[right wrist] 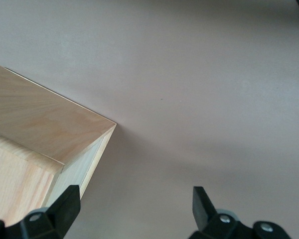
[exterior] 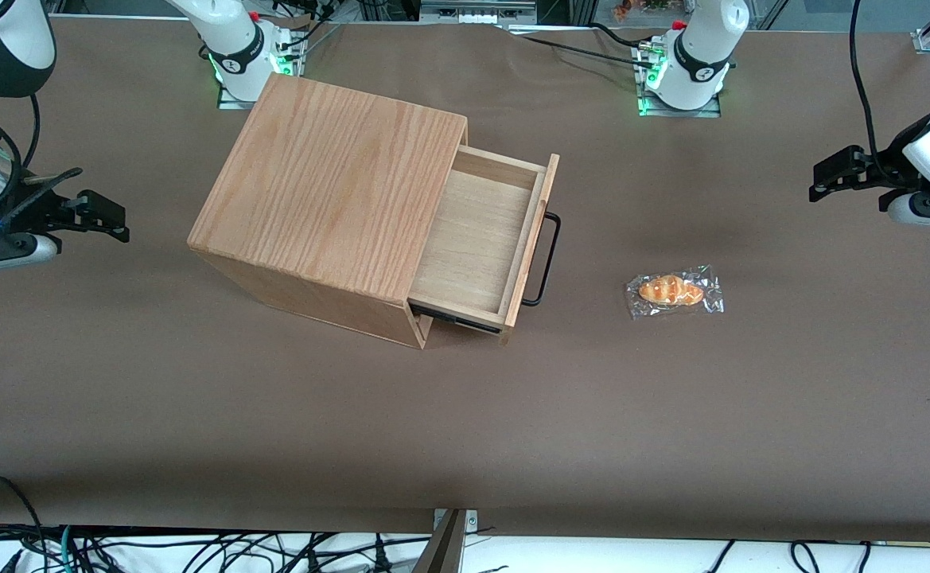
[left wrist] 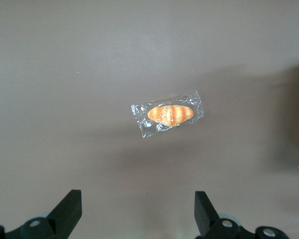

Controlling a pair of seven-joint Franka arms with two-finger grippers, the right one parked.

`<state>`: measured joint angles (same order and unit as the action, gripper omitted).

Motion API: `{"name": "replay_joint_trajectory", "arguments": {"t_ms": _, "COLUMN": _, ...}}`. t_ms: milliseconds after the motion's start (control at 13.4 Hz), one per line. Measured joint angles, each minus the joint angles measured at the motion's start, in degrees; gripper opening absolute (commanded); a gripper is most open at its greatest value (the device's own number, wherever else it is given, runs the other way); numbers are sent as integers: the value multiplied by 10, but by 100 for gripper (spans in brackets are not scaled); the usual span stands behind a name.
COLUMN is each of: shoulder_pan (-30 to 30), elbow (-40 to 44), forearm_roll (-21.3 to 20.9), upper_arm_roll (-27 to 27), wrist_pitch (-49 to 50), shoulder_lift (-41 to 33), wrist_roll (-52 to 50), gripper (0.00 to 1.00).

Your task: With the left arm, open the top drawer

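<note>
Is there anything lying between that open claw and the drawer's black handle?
Yes: a wrapped bread roll lies on the table between the left gripper, open above the working arm's end, and the black handle of the top drawer, already pulled out. It is low, nearer the front camera.

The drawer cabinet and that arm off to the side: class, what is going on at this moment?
The top drawer of the wooden cabinet stands pulled well out, its inside bare and its black bar handle untouched. The left arm's gripper is open, holds nothing, and hangs above the table toward the working arm's end, clear of the drawer. A wrapped bread roll lies on the table between drawer and gripper.
</note>
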<state>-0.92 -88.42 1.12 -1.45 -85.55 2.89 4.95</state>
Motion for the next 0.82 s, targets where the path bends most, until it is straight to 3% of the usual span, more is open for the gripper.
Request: {"name": "replay_joint_trajectory", "arguments": {"t_ms": 821, "shoulder_pan": 0, "elbow": 0, "forearm_roll": 0, "upper_arm_roll": -1, "wrist_pitch": -2, "shoulder_lift": 7, "wrist_roll": 0, "gripper": 100}}
